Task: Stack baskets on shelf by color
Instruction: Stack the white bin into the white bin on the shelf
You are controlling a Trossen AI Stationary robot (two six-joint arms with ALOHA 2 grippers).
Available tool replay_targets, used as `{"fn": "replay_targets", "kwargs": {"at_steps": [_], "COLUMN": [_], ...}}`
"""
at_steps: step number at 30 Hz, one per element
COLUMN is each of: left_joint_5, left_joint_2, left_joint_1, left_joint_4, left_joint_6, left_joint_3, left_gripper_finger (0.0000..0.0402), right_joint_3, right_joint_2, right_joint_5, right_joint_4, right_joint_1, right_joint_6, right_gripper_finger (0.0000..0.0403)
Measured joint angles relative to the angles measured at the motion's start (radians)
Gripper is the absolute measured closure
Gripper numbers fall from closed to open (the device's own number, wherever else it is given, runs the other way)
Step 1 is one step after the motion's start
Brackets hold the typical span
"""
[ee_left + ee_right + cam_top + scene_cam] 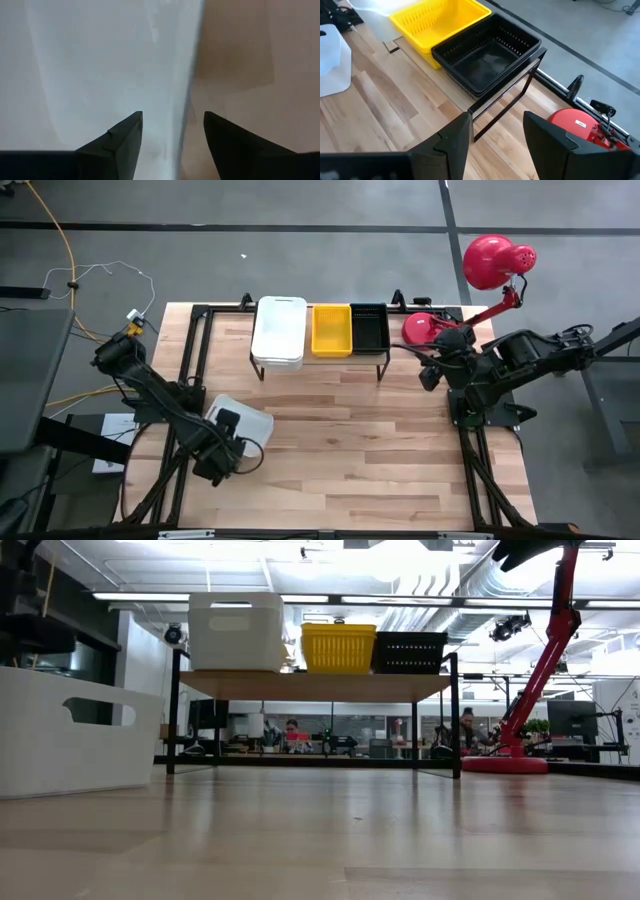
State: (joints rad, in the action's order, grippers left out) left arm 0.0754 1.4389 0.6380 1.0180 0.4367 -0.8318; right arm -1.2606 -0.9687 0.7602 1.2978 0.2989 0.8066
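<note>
On the shelf point(320, 358) sit a white basket point(279, 330), a yellow basket point(332, 330) and a black basket point(369, 327), side by side on the plank top. Another white basket point(248, 420) rests on its bottom on the table's left part; the low view shows it too point(70, 740). My left gripper point(172, 117) points down over this basket's near side, open. One finger point(117, 142) stands inside the basket's wall point(186, 100) and the other point(235, 145) outside it, with a gap on each side. My right gripper point(495, 117) waits open, raised at the shelf's right end.
A red desk lamp point(497, 262) stands at the far right, its base point(577, 125) beside the shelf's right leg. Black rails point(190, 360) run along the table's left and right sides. Bare wood lies between the shelf and the near edge.
</note>
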Motion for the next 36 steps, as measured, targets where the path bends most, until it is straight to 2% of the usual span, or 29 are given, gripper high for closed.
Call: {"fn": "replay_targets", "kwargs": {"at_steps": [3, 5, 7, 11, 12, 18, 22, 24, 26, 29, 32, 34, 36], "left_joint_5": [0.020, 0.016, -0.014, -0.082, -0.104, -0.117, -0.089, -0.004, 0.125, 0.376, 0.612, 0.704, 0.737], "left_joint_2": [-0.003, -0.003, -0.003, -0.019, -0.030, -0.131, -0.182, -0.183, -0.165, -0.105, -0.046, -0.025, -0.014], "left_joint_1": [-0.001, -0.001, 0.000, -0.001, -0.001, -0.004, -0.039, -0.070, -0.113, -0.212, -0.329, -0.408, -0.480], "left_joint_4": [0.001, -0.004, 0.000, 0.010, 0.011, 0.085, 0.112, 0.119, 0.112, 0.149, 0.196, 0.227, 0.219], "left_joint_6": [-0.032, -0.059, -0.071, -0.064, -0.056, -0.029, 0.005, 0.033, 0.043, 0.084, 0.202, 0.279, 0.294], "left_joint_3": [0.012, 0.012, 0.009, -0.026, -0.039, -0.217, -0.445, -0.586, -0.738, -0.975, -1.189, -1.286, -1.332], "left_gripper_finger": [0.0211, 0.0232, 0.0267, 0.0370, 0.0386, 0.0399, 0.0400, 0.0401, 0.0401, 0.0401, 0.0401, 0.0401, 0.0401], "right_joint_3": [0.000, 0.000, 0.000, 0.000, 0.000, 0.000, 0.000, 0.000, 0.000, 0.000, 0.000, 0.000, 0.000], "right_joint_2": [0.000, 0.000, 0.000, 0.000, 0.000, 0.000, 0.000, 0.000, 0.000, 0.000, 0.000, 0.000, 0.000], "right_joint_5": [0.014, 0.015, 0.016, 0.016, 0.016, 0.022, 0.024, 0.024, 0.024, 0.026, 0.033, 0.034, 0.034], "right_joint_4": [0.000, 0.000, 0.000, 0.000, 0.000, -0.004, -0.005, -0.006, -0.008, -0.008, -0.008, -0.008, -0.009], "right_joint_1": [0.000, 0.000, 0.000, 0.000, 0.000, 0.000, 0.000, 0.000, 0.000, 0.000, 0.000, 0.000, 0.000], "right_joint_6": [0.011, 0.024, 0.025, 0.029, 0.032, 0.032, 0.031, 0.031, 0.033, 0.050, 0.050, 0.052, 0.053], "right_gripper_finger": [0.0231, 0.0231, 0.0231, 0.0231, 0.0231, 0.0231, 0.0231, 0.0231, 0.0231, 0.0231, 0.0231, 0.0231, 0.0231]}}
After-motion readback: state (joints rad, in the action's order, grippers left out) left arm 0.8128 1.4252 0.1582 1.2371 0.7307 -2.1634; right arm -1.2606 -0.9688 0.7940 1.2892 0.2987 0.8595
